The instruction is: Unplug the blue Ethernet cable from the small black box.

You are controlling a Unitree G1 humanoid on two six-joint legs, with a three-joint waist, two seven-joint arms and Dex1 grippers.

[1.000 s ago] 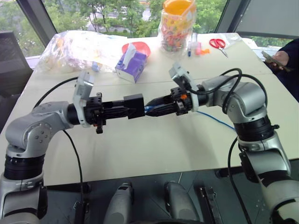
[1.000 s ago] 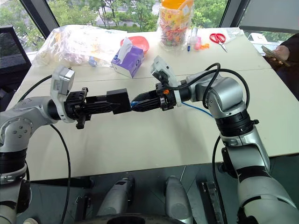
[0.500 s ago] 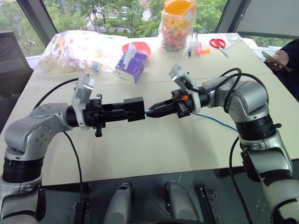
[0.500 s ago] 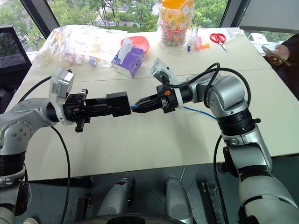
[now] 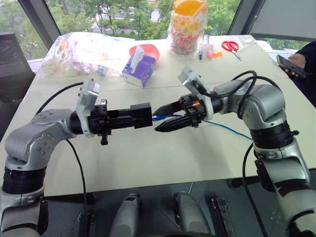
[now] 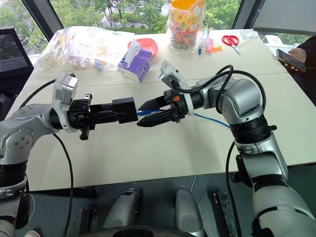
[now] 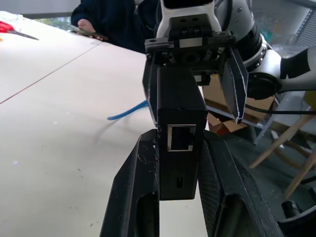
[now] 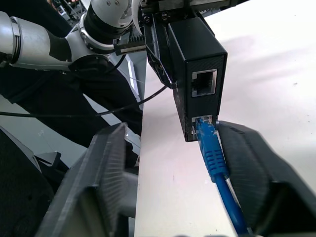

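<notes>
The left gripper (image 5: 143,116) sits near the table's (image 5: 163,153) middle, squeezed tight on the small black box (image 5: 141,115), held up off the table. At its 3 o'clock the right gripper (image 5: 165,118) has its fingers spread about half way, one on each side of the blue Ethernet cable (image 8: 211,148), gripping nothing. The plug looks like it sits in the box's lower port, and the cord runs away toward 3 o'clock on the table. This could go wrong: if the fingers close on the soft cord and not the plug's clip, the plug may stay stuck, and a hard pull could tug the box out of the left fingers. Farther away, at 12 o'clock, a purple tissue box (image 5: 139,66) has a tissue poking out, a red bowl (image 5: 149,50) is behind it, a clear jar (image 5: 187,27) holds colorful bits, and a plastic bag (image 5: 79,52) is stuffed full.
</notes>
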